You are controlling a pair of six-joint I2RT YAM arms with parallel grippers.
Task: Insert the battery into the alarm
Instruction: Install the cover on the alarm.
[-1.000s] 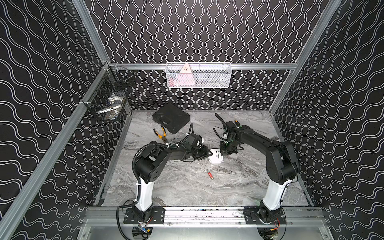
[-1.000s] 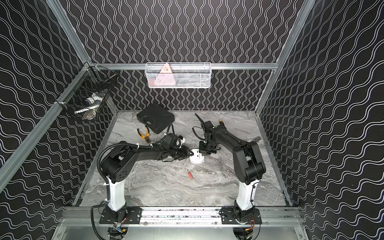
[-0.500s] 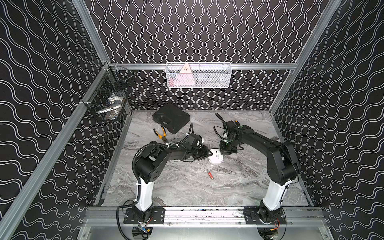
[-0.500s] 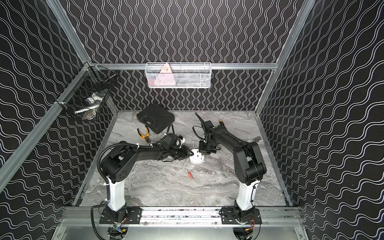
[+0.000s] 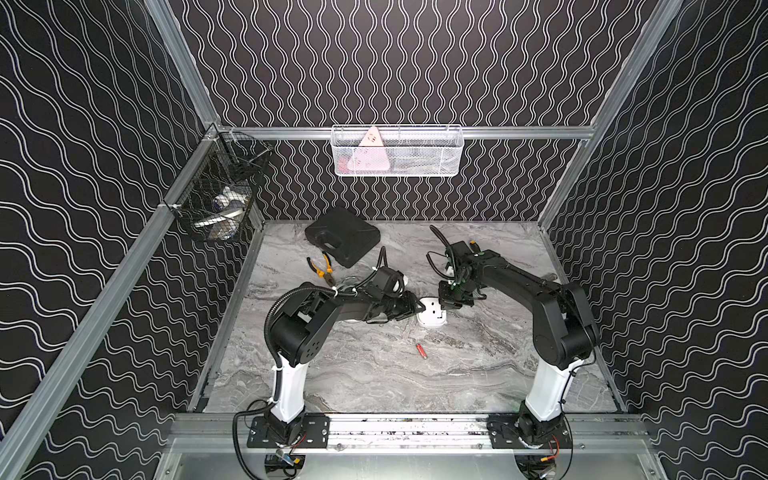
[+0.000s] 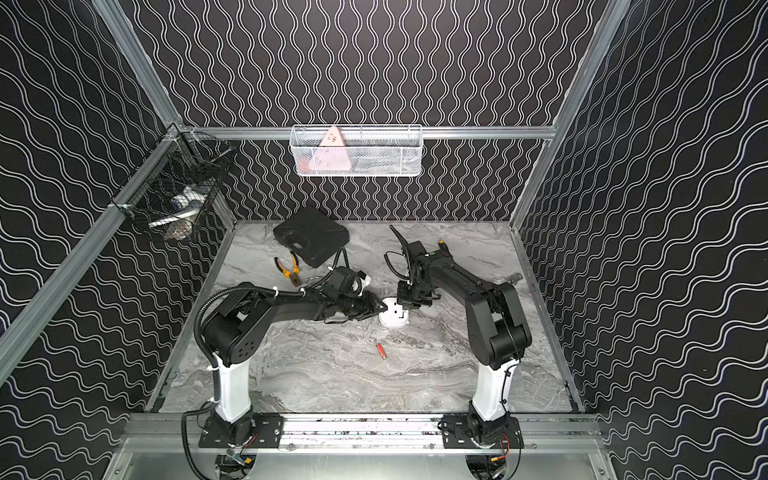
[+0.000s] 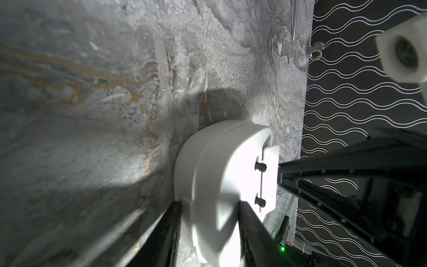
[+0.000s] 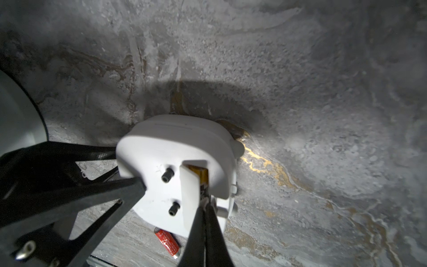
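My stereo head looks down from high above my bases over the whole grey marbled tabletop (image 5: 374, 374), while both wrist cameras view, very close and from opposite sides, the shared round white plastic alarm (image 7: 219, 171) (image 8: 166, 143).

Left gripper (image 5: 419, 308) at white alarm (image 5: 432, 319), red battery (image 5: 422, 350) lying apart

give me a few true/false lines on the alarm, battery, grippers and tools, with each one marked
1. The left gripper grips the white alarm by its sides. True.
2. The red battery sits inside the alarm. False: it lies on the table, apart from the alarm.
3. The right gripper is wide open. False: it is shut, tips against the alarm.
4. The pliers lie beside the black case. True.
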